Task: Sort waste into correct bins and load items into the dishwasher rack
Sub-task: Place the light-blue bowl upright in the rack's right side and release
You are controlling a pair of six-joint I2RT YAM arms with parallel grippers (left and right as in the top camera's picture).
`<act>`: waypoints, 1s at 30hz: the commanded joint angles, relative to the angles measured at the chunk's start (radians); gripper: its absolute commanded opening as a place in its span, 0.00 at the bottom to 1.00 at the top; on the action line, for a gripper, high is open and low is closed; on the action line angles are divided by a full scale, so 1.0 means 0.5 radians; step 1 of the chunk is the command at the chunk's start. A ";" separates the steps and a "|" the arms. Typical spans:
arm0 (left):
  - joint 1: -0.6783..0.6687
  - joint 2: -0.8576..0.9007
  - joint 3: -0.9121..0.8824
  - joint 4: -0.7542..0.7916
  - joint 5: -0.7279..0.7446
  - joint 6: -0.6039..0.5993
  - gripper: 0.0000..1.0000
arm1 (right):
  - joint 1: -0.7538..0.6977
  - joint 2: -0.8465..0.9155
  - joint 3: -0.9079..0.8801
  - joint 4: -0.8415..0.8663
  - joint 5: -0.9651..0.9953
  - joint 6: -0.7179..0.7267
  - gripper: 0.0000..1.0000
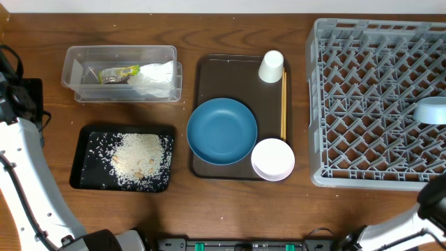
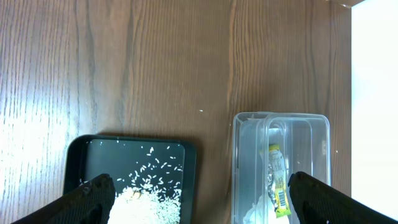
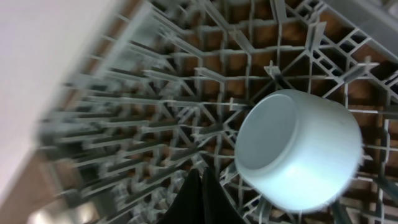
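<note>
Right jaws: closed, fingers [image 3: 200,194] pressed together at the bottom edge of the wrist view, nothing held. That view is blurred on the left side. The pale bowl [image 3: 298,155] lies on its side in the grey dishwasher rack [image 1: 362,84], flat base turned toward the camera. It sits up and to the right of the fingertips, just beside them. I can't tell whether it touches them. The overhead view puts it at the rack's right edge, about halfway along.

Left jaws: wide open, empty, with one of the fingers [image 2: 87,202] in each bottom corner of the wrist view. In the gap below them, the black tray [image 2: 78,155] with loose rice [image 2: 149,200] is on the left. The clear container [image 2: 249,124] with a yellow wrapper [image 2: 277,180] in it is on the right. A strip of bare desk [image 2: 211,74] runs between the two. Neither is touched.

Other items, from overhead:
- The brown tray [image 1: 203,70] sits mid-desk, between the container side and the rack.
- The blue bowl [image 1: 221,131] is on the tray.
- The white bowl [image 1: 272,159] overhangs the tray's near right corner, just beside the blue bowl.
- The white cup [image 1: 271,67] is at the tray's far right corner.
- The chopsticks [image 1: 283,104] lie along the tray's right edge, between cup and white bowl.
</note>
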 commanded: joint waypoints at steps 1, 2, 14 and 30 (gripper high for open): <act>0.007 0.008 -0.001 -0.005 -0.024 0.021 0.92 | 0.132 0.114 -0.003 0.026 0.443 0.080 0.01; 0.007 0.008 -0.001 -0.005 -0.024 0.021 0.92 | 0.159 0.145 -0.004 0.032 0.532 0.099 0.01; 0.007 0.008 -0.001 -0.005 -0.024 0.020 0.92 | 0.169 0.231 -0.003 -0.201 0.935 0.441 0.01; 0.007 0.008 -0.001 -0.005 -0.024 0.021 0.92 | 0.093 0.061 -0.003 -0.381 0.990 0.645 0.01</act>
